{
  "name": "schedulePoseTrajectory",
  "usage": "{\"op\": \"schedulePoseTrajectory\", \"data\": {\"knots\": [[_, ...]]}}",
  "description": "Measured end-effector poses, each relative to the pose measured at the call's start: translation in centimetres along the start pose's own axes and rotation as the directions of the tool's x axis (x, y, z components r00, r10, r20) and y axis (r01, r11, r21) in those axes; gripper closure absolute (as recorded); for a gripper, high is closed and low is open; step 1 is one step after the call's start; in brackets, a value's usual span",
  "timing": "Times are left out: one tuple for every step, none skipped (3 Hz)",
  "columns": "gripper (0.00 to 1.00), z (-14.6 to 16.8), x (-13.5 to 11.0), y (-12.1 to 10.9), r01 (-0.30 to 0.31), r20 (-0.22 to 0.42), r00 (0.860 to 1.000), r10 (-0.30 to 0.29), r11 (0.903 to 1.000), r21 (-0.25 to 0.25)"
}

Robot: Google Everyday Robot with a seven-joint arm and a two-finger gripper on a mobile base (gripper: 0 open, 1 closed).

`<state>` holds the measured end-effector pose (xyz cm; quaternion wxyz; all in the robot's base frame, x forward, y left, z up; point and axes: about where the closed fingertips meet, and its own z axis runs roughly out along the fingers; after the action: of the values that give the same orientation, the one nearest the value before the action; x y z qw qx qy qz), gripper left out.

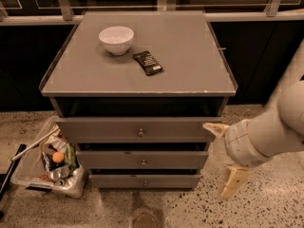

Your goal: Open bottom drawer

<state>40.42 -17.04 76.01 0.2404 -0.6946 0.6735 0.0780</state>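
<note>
The grey cabinet (142,75) has three flat-front drawers. The bottom drawer (118,181) is the lowest and narrowest front, with a tiny round metal knob (145,183) at its centre; its front sits close under the middle drawer (109,159). The top drawer (95,129) is the widest. My gripper (224,161) is to the right of the cabinet, beside the drawer fronts and apart from them. Its two cream fingers are spread wide, one finger (214,128) near the top drawer's right end, the other finger (232,181) nearer the camera. It holds nothing.
A white bowl (116,39) and a dark snack packet (147,62) lie on the cabinet top. A clear bin (52,163) of trash stands on the speckled floor at the cabinet's left. A dark wall with metal rails runs behind.
</note>
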Motion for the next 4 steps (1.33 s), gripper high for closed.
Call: {"op": "schedulePoseTrajectory", "data": {"knots": [[0.0,3.9,1.4,0.0,-0.021,0.013,1.0,0.021,0.9997,0.01],[0.0,7.5,2.5,0.3,0.0,0.04,0.999,-0.001,0.9998,0.022],[0.0,11.2,2.6,1.1,0.039,0.098,0.994,-0.041,0.9989,0.027],[0.0,11.2,2.6,1.1,0.039,0.099,0.994,-0.041,0.9989,0.027]]}}
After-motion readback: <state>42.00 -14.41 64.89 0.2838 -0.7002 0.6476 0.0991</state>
